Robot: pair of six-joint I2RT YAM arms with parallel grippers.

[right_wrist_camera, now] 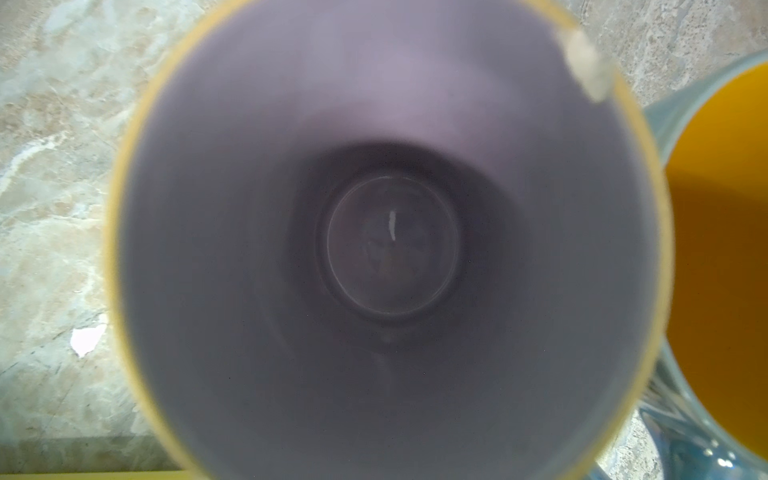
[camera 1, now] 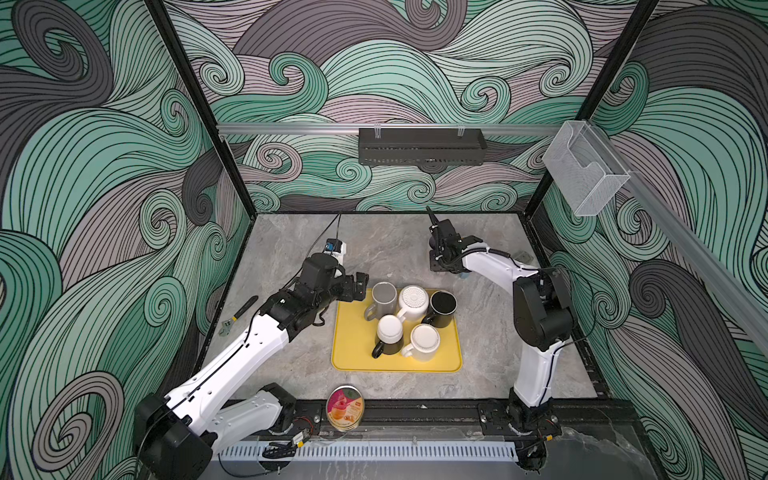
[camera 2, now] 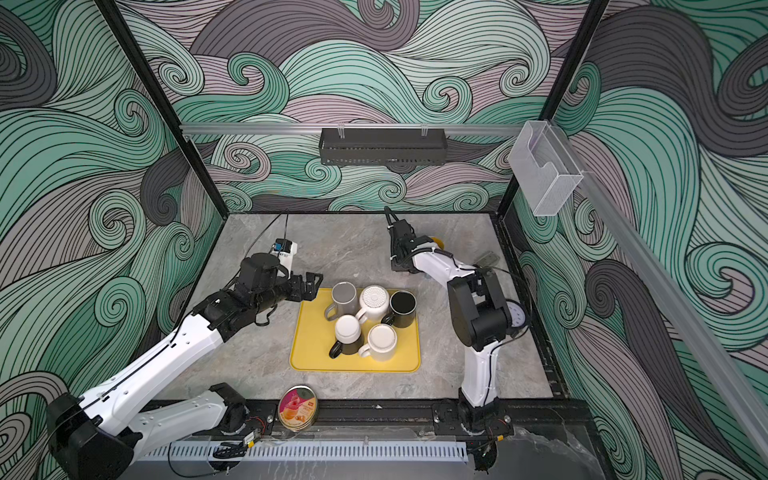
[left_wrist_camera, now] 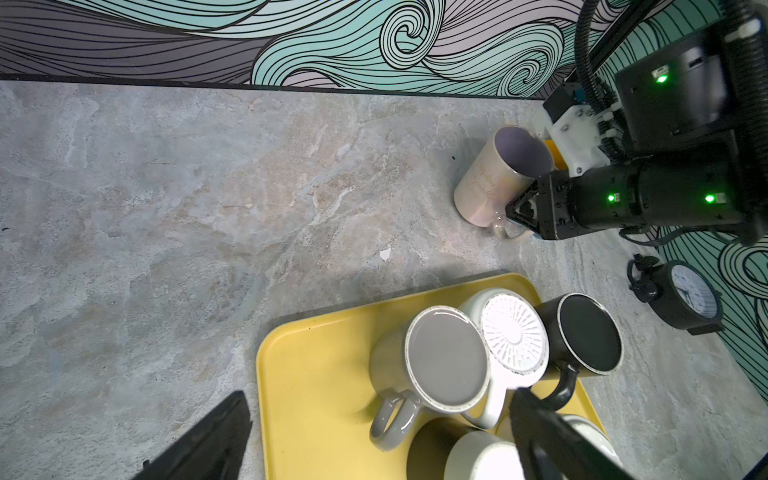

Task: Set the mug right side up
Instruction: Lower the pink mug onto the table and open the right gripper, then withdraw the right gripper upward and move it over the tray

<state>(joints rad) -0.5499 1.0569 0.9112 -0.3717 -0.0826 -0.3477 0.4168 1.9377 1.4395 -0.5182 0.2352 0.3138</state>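
Pearly pink ceramic mug (left_wrist_camera: 484, 187) mouth-up, handle pinched by right gripper (left_wrist_camera: 518, 214), one o'clock of rectangular yellow tray (camera 1: 353, 353), left gripper (camera 1: 362, 286) wide at eleven.

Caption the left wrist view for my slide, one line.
Right gripper holds an upright pale mug by its handle, off the yellow tray of upside-down mugs.

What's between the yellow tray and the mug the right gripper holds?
Only bare table and one small white fleck separate tray from mug; left wrist view shows it.
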